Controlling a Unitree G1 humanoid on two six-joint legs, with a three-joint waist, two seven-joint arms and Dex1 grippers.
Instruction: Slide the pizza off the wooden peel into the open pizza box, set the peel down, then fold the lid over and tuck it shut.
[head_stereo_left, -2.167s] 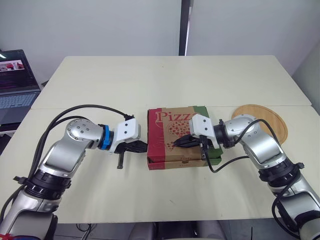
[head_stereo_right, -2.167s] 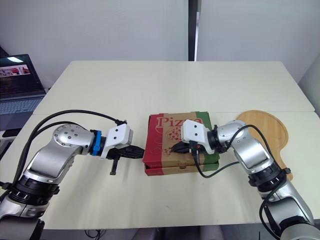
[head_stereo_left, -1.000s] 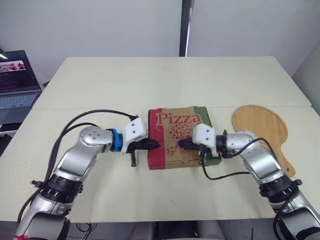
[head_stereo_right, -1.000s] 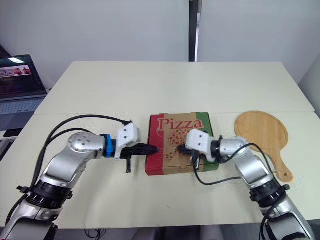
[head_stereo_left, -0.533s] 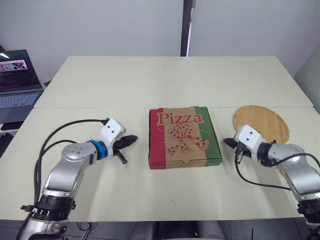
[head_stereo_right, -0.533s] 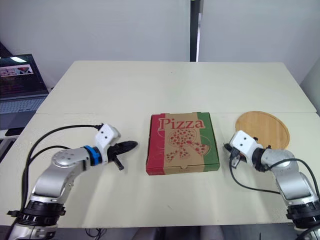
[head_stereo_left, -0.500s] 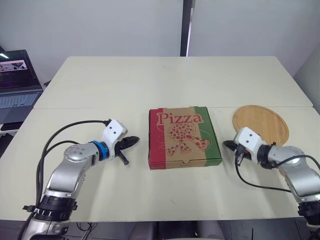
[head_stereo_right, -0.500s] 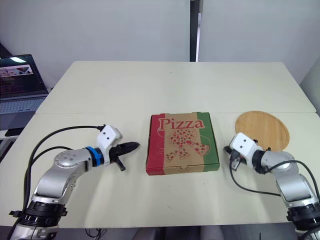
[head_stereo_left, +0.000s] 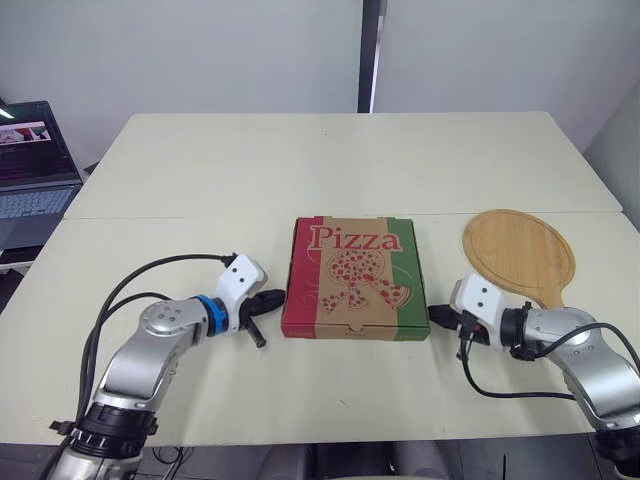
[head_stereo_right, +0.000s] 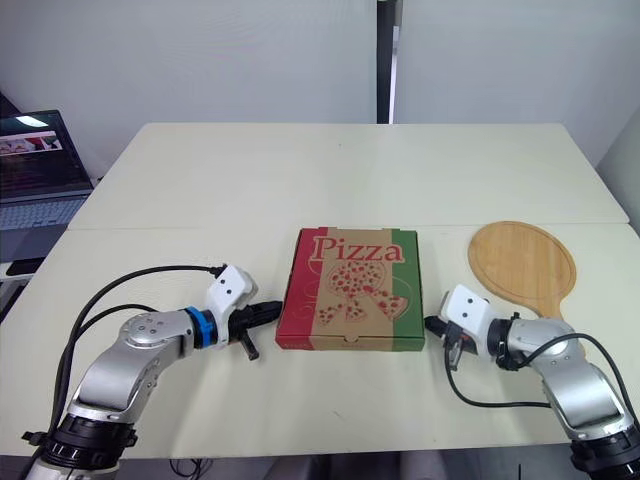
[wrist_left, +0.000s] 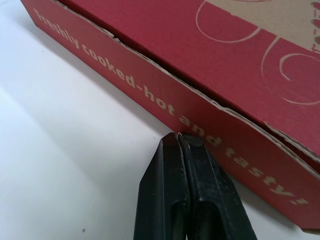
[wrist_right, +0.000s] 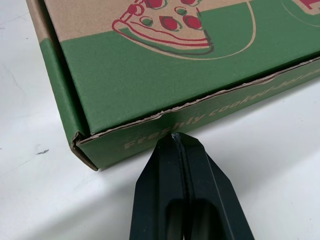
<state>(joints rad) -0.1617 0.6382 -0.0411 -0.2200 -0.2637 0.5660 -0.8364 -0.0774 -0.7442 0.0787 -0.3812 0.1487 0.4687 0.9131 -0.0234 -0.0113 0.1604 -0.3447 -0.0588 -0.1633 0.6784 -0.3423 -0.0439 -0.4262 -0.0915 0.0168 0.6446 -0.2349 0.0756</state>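
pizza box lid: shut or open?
Shut. The red-and-green cardboard pizza box lies flat, its printed lid down over the side walls, with only thin seams in both wrist views. Front tab tucked: cannot tell.

I read "Pizza" in red letters on top of the pizza box (head_stereo_left: 355, 278). Just ahead of the left tool (wrist_left: 178, 136), its red side wall said "Freshly cooked-hot and tasty!". Ahead of the right tool (wrist_right: 174, 136), the green side wall showed "Freshly cooked-", with the rest too faint to read.

My left gripper (head_stereo_left: 277, 296) has its fingers pressed together, arm bent low and pointing inward to my right. My right gripper (head_stereo_left: 435, 313) is the same, fingers closed tight and pointing inward to my left.
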